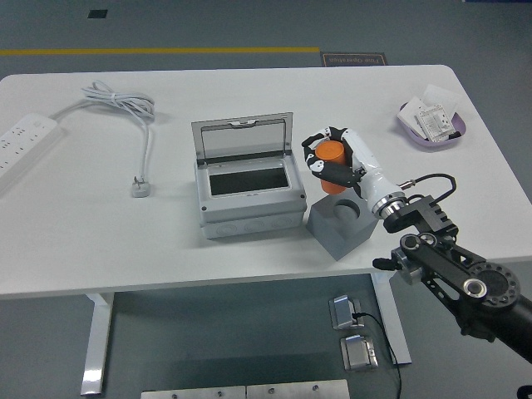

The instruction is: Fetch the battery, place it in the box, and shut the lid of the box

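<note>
Right hand [334, 160], white shell with black joints and black fingertips, wrapped around battery [330, 152]: short orange cylinder, smooth matte surface, held clear of the table, tilted slightly. Battery position: above the gap between box and holder block, just right of the box's right wall, not touching either. Holder block [340, 224]: solid grey cube-like foam or plastic piece, set at an angle, round dark socket in its top face, socket empty. Box [247, 196]: grey plastic enclosure, rectangular, rounded corners, screw points at corners, round knockout marks along near wall, dark rectangular opening in top. Lid [242, 139] hinged at far edge, standing upright, translucent grey panel in a lighter frame, small latch tab at top. Right arm black, jointed, entering from lower right corner with a thin black cable looped near the wrist. Left arm out of frame. Table [75, 241]: flat white rectangular top, rounded corners, white metal legs. Far left: white power strip [20, 144], long and flat, with thick white cable [125, 106] coiled in loops and ending in a plug [140, 188] lying left of the box. Far right: shallow lilac tray [431, 125] holding white paper packets, well apart from the hand. Floor grey, yellow stripe along far side.
</note>
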Robot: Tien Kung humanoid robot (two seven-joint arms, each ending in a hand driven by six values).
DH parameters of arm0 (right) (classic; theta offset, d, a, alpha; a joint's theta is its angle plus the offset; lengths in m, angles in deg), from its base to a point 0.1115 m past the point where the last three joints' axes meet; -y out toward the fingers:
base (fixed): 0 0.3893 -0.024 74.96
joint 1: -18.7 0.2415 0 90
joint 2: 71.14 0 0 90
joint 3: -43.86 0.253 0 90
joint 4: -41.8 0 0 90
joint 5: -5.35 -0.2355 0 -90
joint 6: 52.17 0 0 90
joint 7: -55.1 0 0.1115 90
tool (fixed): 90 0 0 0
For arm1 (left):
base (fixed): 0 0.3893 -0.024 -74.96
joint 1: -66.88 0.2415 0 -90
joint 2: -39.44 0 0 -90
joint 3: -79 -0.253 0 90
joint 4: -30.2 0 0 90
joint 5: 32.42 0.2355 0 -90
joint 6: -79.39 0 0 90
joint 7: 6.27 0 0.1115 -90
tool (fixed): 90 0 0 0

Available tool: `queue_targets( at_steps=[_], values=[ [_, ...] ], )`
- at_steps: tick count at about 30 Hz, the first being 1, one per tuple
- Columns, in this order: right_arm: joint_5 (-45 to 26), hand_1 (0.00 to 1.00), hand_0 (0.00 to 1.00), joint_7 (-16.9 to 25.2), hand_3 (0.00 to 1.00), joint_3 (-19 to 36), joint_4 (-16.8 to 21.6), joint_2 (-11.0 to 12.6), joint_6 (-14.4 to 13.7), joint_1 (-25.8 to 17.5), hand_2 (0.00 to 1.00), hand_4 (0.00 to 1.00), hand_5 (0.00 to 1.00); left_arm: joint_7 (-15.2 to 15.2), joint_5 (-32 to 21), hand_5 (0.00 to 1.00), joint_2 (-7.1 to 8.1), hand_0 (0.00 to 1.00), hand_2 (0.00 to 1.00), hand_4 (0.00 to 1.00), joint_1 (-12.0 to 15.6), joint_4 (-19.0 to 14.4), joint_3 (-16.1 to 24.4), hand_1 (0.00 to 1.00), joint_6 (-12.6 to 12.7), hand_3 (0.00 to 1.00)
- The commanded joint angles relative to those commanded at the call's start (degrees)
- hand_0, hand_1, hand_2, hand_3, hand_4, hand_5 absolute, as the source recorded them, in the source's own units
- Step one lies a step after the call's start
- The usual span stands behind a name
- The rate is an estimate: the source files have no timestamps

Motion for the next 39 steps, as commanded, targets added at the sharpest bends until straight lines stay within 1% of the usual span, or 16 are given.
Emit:
queue_targets(
  at_steps=[4,8,10,13,15,18,21,24,31,35,38,39],
  values=[
    [6.25,0.236,0.149,-4.60,0.264,-2.31,-0.01,-1.95,0.51,3.61,0.266,0.002,0.002,-0.28,0.82,0.509,0.05,0.717,0.730,0.569,0.03,-0.02,0.71,0.754,-0.06,0.692],
    [13.06,0.236,0.149,-9.48,0.264,-3.70,-0.60,-4.29,2.37,6.92,0.266,0.002,0.002,-0.69,1.98,0.509,0.04,0.717,0.730,0.569,0.09,-0.01,1.72,0.754,-0.14,0.692],
    [16.57,0.235,0.146,-11.81,0.267,-3.95,-0.89,-5.09,3.43,8.06,0.265,0.002,0.002,-0.84,2.44,0.508,0.05,0.718,0.731,0.567,0.13,-0.01,2.14,0.754,-0.15,0.694],
    [22.55,0.235,0.146,-15.75,0.267,-5.30,-2.23,-6.01,5.46,10.58,0.265,0.002,0.002,-1.17,3.53,0.508,0.15,0.718,0.731,0.567,0.20,0.02,3.12,0.754,-0.19,0.694],
    [25.69,0.236,0.147,-17.49,0.268,-6.40,-3.45,-6.43,6.29,12.02,0.266,0.002,0.002,-1.35,4.15,0.509,0.22,0.717,0.730,0.565,0.20,0.04,3.68,0.753,-0.22,0.694],
    [29.69,0.236,0.147,-19.02,0.268,-7.96,-5.37,-7.06,6.97,13.69,0.266,0.002,0.002,-1.55,4.81,0.509,0.29,0.717,0.730,0.565,0.17,0.06,4.27,0.753,-0.27,0.694],
    [32.97,0.237,0.148,-19.85,0.271,-9.58,-7.37,-7.84,7.05,15.03,0.268,0.002,0.002,-1.73,5.39,0.511,0.32,0.717,0.731,0.564,0.12,0.07,4.74,0.754,-0.33,0.695],
    [34.68,0.237,0.148,-20.43,0.271,-11.29,-8.97,-8.64,6.97,16.04,0.268,0.002,0.002,-1.86,5.81,0.511,0.30,0.717,0.731,0.564,0.08,0.06,5.04,0.754,-0.37,0.695],
    [34.53,0.238,0.150,-20.48,0.271,-13.85,-10.68,-10.20,5.39,17.12,0.272,0.002,0.002,-2.01,6.53,0.512,0.35,0.718,0.731,0.564,-0.05,0.10,5.54,0.754,-0.42,0.695],
    [32.55,0.240,0.151,-19.02,0.271,-14.07,-11.60,-10.51,4.17,16.83,0.271,0.002,0.002,-2.05,6.73,0.513,0.23,0.718,0.731,0.563,-0.14,0.11,5.60,0.754,-0.46,0.695],
    [31.20,0.240,0.151,-16.97,0.271,-13.32,-12.85,-10.49,4.20,16.33,0.271,0.002,0.002,-2.08,6.90,0.513,0.03,0.718,0.731,0.563,-0.18,0.11,5.65,0.754,-0.48,0.695],
    [30.92,0.237,0.168,-16.27,0.284,-13.01,-13.26,-10.42,4.43,16.20,0.235,0.002,0.002,-2.10,6.93,0.512,-0.04,0.718,0.730,0.562,-0.18,0.11,5.66,0.754,-0.48,0.695]
  ],
)
